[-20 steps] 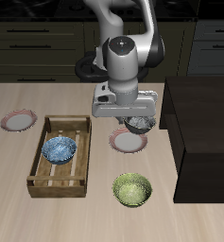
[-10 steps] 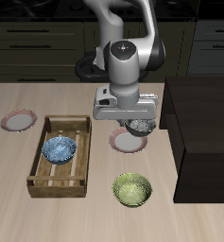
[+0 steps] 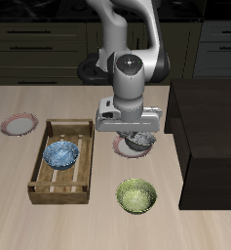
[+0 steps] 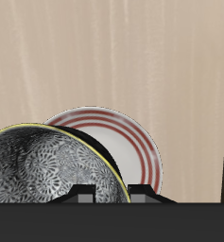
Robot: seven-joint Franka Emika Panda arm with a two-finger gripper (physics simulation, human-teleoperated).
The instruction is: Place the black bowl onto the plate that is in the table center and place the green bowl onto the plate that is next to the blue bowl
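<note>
**Black bowl held above the centre plate**

From the exterior view, our tool (image 3: 138, 140) grips the small dark speckled black bowl (image 3: 139, 143) by its rim, just above the red-ringed white plate (image 3: 121, 147) at mid-bench. The olive-green bowl (image 3: 136, 196) waits nearer the front edge.

In the wrist view, the black bowl (image 4: 47, 165) overlaps the plate (image 4: 132, 142). We judge that lowering and then letting go come next.

Black bowl (image 4: 47, 168) grey speckled inside; plate (image 4: 132, 142) white, red rings; green bowl (image 3: 136, 196) olive mottled; blue bowl (image 3: 61, 153) blue-white swirls.
</note>
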